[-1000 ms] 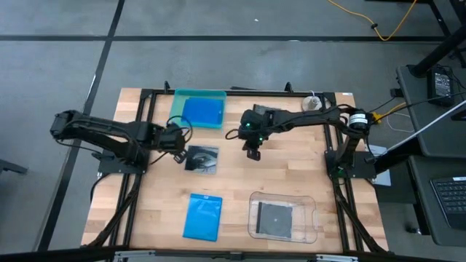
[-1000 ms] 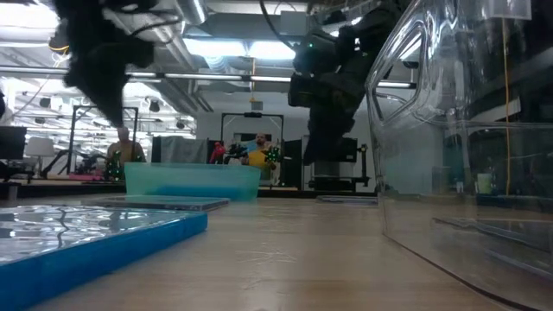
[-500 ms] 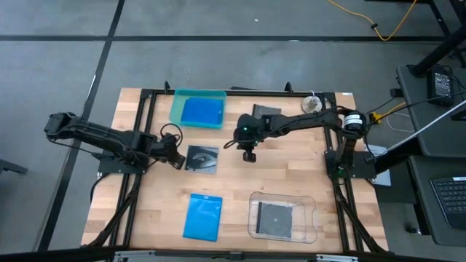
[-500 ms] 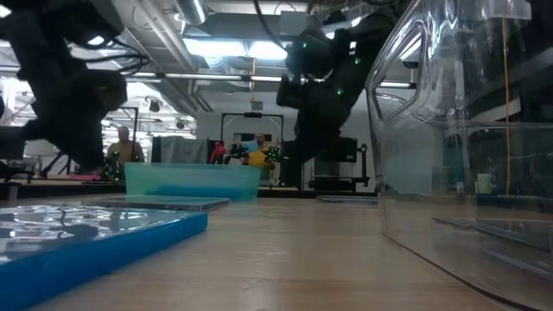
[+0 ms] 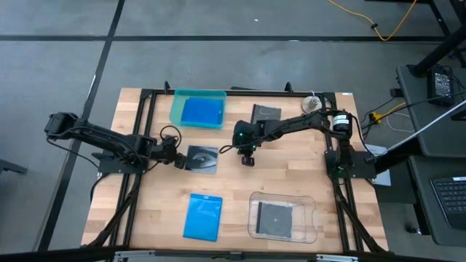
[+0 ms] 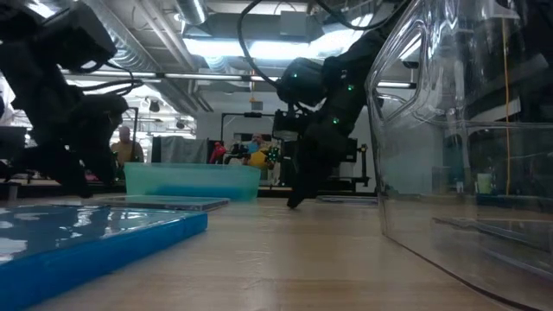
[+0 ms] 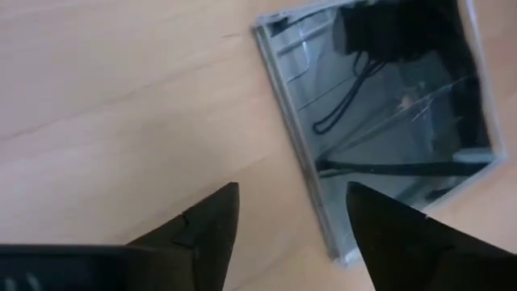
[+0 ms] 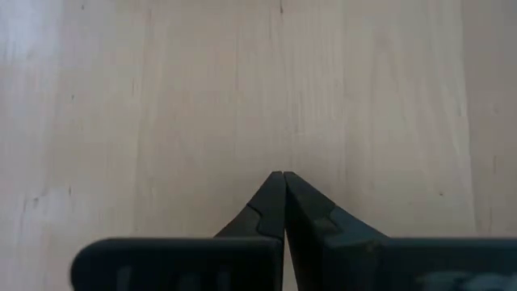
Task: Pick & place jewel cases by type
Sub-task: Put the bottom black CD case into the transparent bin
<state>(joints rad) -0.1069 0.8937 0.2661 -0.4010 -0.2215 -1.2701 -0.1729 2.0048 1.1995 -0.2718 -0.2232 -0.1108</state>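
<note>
A dark square jewel case (image 5: 202,159) showing a disc lies flat at mid table. My left gripper (image 5: 180,158) is open and low at its left edge. In the left wrist view (image 7: 291,198) its fingers stand to either side of that edge (image 7: 311,190). My right gripper (image 5: 247,160) is shut, empty and pointing down over bare wood (image 8: 279,175), right of that case. Another dark case (image 5: 266,114) lies toward the far edge. One blue case (image 5: 201,112) lies in the teal tray (image 5: 175,109). Another blue case (image 5: 202,216) lies near the front. My left gripper's fingers come slanting down from the table's left, one over the wood and one (image 7: 380,226) over the case's edge. I cannot tell whether they touch it. My right gripper's shut tips are close to the tabletop (image 6: 292,200). Whether they touch the wood, I cannot tell.
A clear plastic tray (image 5: 309,218) at the front right holds a dark case (image 5: 277,218). Black frame rails (image 5: 138,182) run along the table's left and right sides. In the low view the clear tray's wall (image 6: 449,130) stands close on the right.
My left gripper has come down and a little toward the near edge, to the left edge of the dark case at mid table. My right gripper has sunk toward the wood and shifted slightly left, which uncovers the far dark case. No case has moved.
</note>
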